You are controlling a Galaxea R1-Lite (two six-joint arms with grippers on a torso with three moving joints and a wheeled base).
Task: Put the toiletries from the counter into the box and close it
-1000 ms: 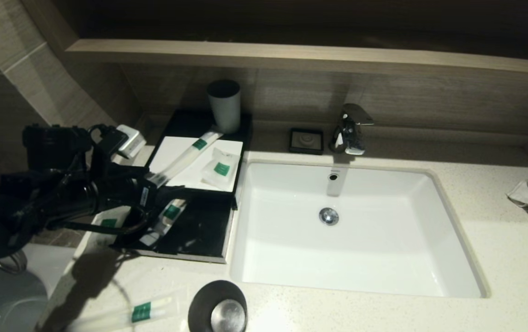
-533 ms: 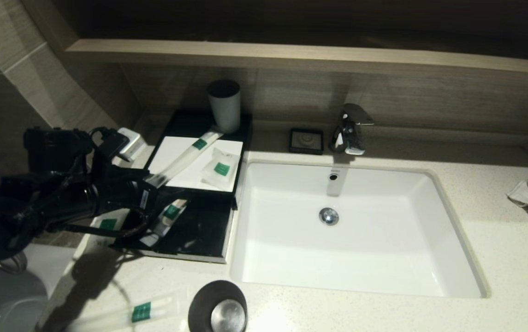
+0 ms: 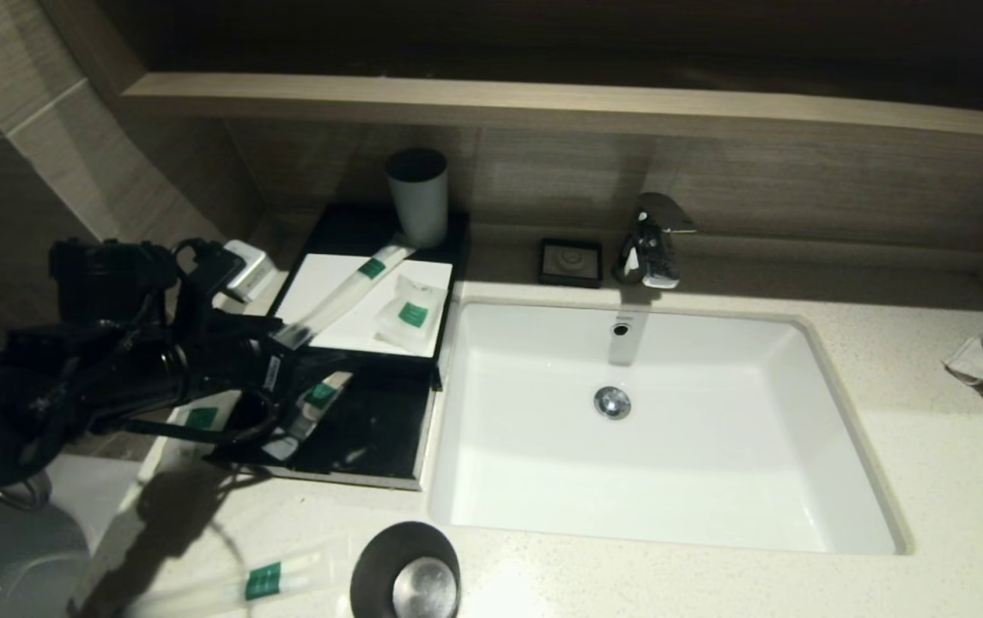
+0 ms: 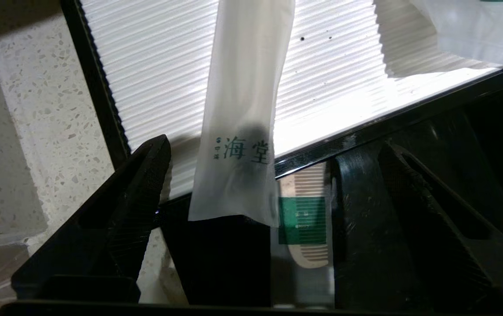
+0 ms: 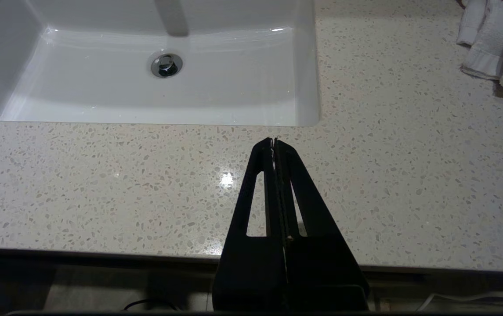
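Where the speckled, glossy counter (image 3: 929,481) meets wood-look wall tiles, a flat black box (image 3: 371,232) has a ribbed white top and its drawer (image 3: 371,429) pulled out. One long translucent sachet (image 3: 345,290) and a squarish one (image 3: 409,311) lie on the top; a comb sachet (image 3: 311,408) lies in the drawer; another long one (image 3: 263,582) rests on the counter's near edge. Reaching in at a downward slant, the left gripper (image 4: 273,175) straddles the long sachet's end, fingers wide, holding nothing. The right gripper (image 5: 274,142), closed, hovers before the white sink (image 3: 800,360).
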